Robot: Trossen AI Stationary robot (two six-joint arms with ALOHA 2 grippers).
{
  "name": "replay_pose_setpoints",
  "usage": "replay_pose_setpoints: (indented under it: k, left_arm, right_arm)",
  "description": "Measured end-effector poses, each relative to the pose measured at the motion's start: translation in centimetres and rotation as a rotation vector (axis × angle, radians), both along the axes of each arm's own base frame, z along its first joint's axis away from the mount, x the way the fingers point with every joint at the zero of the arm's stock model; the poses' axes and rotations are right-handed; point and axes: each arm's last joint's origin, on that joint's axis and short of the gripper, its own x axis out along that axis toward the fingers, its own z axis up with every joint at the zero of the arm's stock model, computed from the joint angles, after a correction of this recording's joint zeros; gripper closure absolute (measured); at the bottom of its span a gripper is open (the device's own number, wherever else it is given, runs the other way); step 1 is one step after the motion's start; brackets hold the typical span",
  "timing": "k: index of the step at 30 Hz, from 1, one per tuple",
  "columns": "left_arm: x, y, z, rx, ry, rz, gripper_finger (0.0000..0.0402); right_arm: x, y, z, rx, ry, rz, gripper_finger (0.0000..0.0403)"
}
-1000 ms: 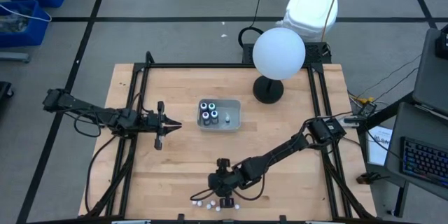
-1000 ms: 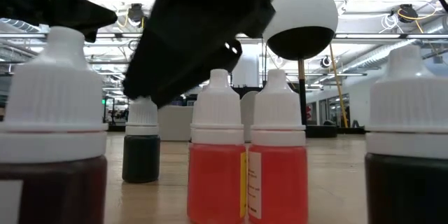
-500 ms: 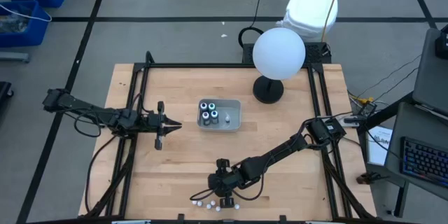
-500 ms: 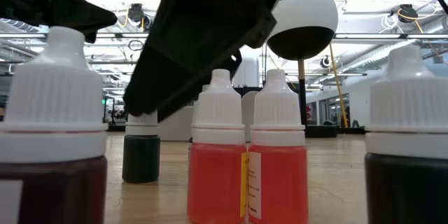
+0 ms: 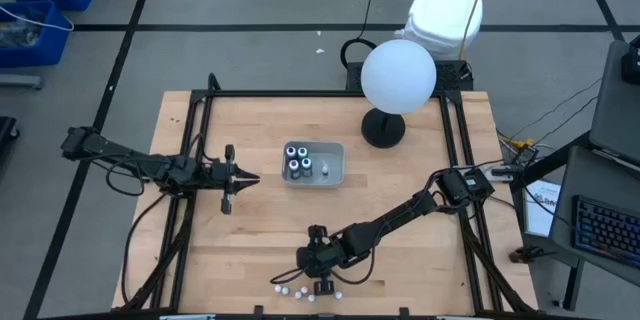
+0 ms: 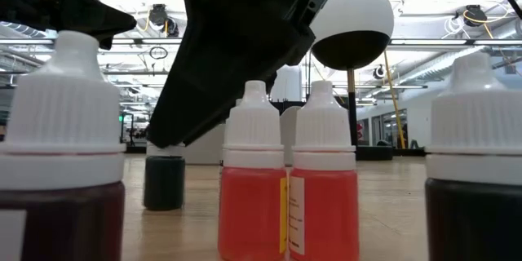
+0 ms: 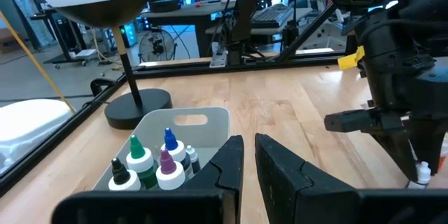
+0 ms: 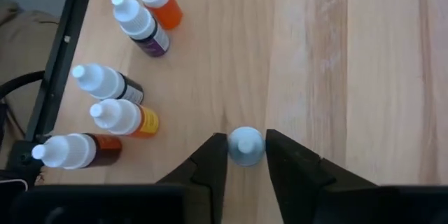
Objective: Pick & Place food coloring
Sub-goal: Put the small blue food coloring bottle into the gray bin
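Observation:
Several food coloring bottles (image 8: pixel 122 117) with white caps stand in a loose group near the table's near edge (image 5: pixel 290 287). One dark green bottle (image 6: pixel 163 183) stands a little apart from them, and my right gripper (image 8: pixel 245 150) is shut on it, reaching in from the far right (image 5: pixel 318 263). More bottles (image 7: pixel 150 164) stand upright in the grey tray (image 5: pixel 338 165) at mid-table. My left gripper (image 7: pixel 249 147) hovers level, left of the tray (image 5: pixel 240 176), shut on nothing. My right gripper pinches the green bottle's white cap (image 8: pixel 245 140) between its two fingers, one on each side. The fingers slant down at it from the table's far right. The bottle stands upright with its base on the table (image 6: pixel 163 205).
A large white globe lamp (image 5: pixel 398 75) on a black stand rises at the far right of the table. A black frame rail (image 8: pixel 59 63) runs along the table edge beside the bottle group. Bare wood lies between the tray and the near bottles.
In the low view my right gripper's dark finger has come down over the green bottle's white cap, which showed a second ago and is now covered. The bottle has stayed in its place on the table.

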Motion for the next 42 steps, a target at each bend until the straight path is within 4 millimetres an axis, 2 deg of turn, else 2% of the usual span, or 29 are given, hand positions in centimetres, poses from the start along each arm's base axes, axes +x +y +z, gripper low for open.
replay_pose_setpoints:
  k: [6, 12, 15, 22, 27, 34, 39, 42]
  left_arm:
    - [0.0, 0.0, 0.0, 0.000, 0.000, 0.000, 0.0355]
    - [0.0, 0.0, 0.0, 0.000, 0.000, 0.000, 0.0355]
    - [0.0, 0.0, 0.0, 0.001, 0.000, 0.000, 0.0355]
    - [0.0, 0.0, 0.0, 0.007, 0.001, -0.001, 0.0355]
    - [0.0, 0.0, -0.1, 0.012, 0.004, 0.009, 0.0355]
    - [0.0, 0.1, -0.1, 0.036, 0.010, 0.048, 0.0355]
    - [0.0, 0.1, -0.1, 0.012, 0.011, 0.050, 0.0355]
    - [0.0, 0.2, -0.2, 0.009, 0.016, 0.050, 0.0355]
  right_arm:
    - [0.1, -0.2, 0.0, -0.002, -0.005, 0.002, 0.0356]
    - [0.3, -0.5, 0.1, -0.003, -0.007, -0.004, 0.0351]
    - [0.4, -1.0, 0.9, -0.007, -0.023, -0.001, 0.0349]
    - [-0.1, -2.1, 4.7, -0.052, -0.103, 0.016, 0.0353]
    - [-1.7, -3.0, 8.7, -0.133, -0.142, -0.005, 0.0354]
    - [-5.8, -4.4, 14.7, -0.177, -0.143, -0.061, 0.0354]
    - [-9.0, -5.5, 17.6, -0.235, -0.120, -0.130, 0.0354]
    - [-11.0, -6.2, 18.6, -0.237, -0.138, -0.170, 0.0354]
